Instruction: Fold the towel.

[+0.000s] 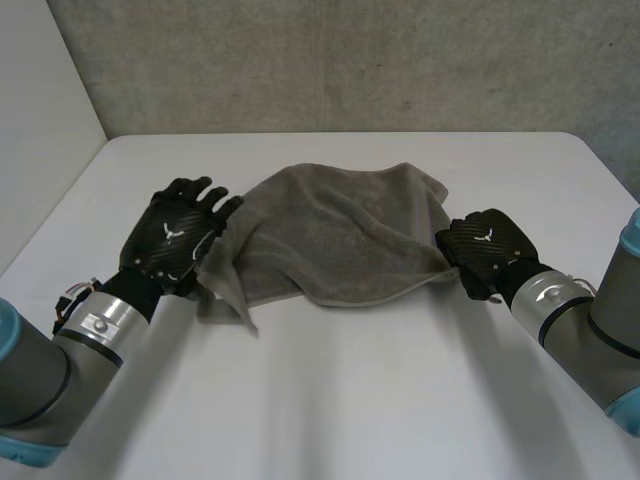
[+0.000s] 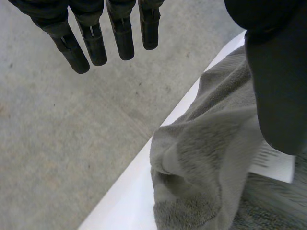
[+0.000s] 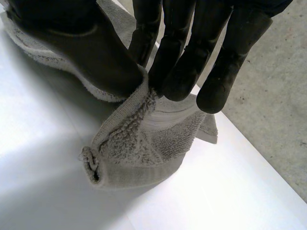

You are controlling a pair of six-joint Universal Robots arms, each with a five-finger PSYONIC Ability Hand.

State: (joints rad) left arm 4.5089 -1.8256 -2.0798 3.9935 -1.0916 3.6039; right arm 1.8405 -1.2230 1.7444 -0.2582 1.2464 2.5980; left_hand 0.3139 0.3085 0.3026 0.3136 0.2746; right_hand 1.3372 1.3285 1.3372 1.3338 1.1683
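A grey towel (image 1: pixel 340 235) lies rumpled across the middle of the white table (image 1: pixel 350 400). My left hand (image 1: pixel 172 240) is at the towel's left near corner, lifted, with straight spread fingers (image 2: pixel 91 43) and the thumb (image 2: pixel 278 86) apart. The towel (image 2: pixel 206 158) sags below that thumb, and nothing is pinched. The loose corner (image 1: pixel 225 295) droops onto the table beside that hand. My right hand (image 1: pixel 485 250) is at the towel's right near corner. There its thumb and fingers (image 3: pixel 187 62) pinch the bunched towel corner (image 3: pixel 139 153) just above the table.
A grey wall (image 1: pixel 350 60) rises behind the table's far edge, with a white wall (image 1: pixel 40 120) at the left. Bare table stretches in front of the towel, between my two arms.
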